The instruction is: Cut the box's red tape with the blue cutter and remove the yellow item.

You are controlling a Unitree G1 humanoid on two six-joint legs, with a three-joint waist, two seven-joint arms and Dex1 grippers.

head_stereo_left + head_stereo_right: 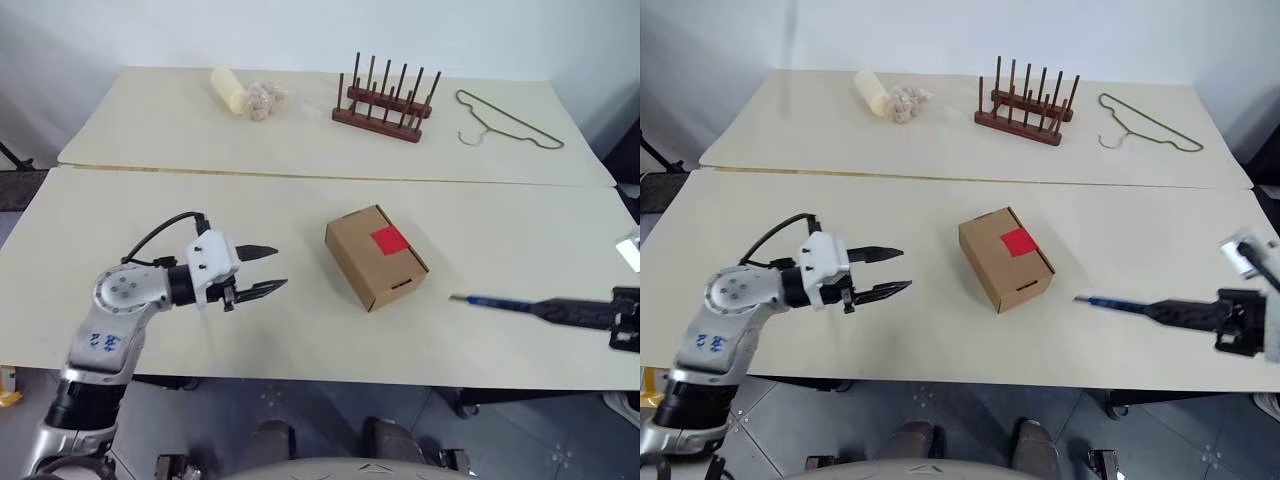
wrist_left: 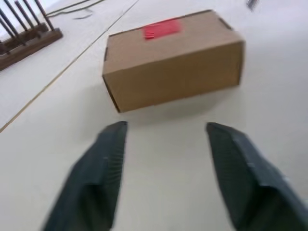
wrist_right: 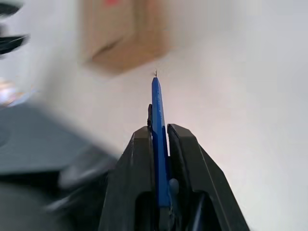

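We note the right gripper [image 3: 159,144] clamped on the blue cutter [image 3: 157,120], tip toward the box [image 1: 375,256]. Left wrist view: left gripper [image 2: 166,132] parted, empty, box with red tape [image 2: 162,29] ahead.

Even, bright diffuse light, no glare; soft shadow under the box [image 1: 375,257]. Head views sharp except motion blur at right edge. Right wrist view heavily smeared, esp. left side; left wrist view slightly soft.

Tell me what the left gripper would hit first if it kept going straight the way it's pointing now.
Most likely the box. The left gripper is open and aimed at its long side, with bare table between them. How far off the box is remains unclear.
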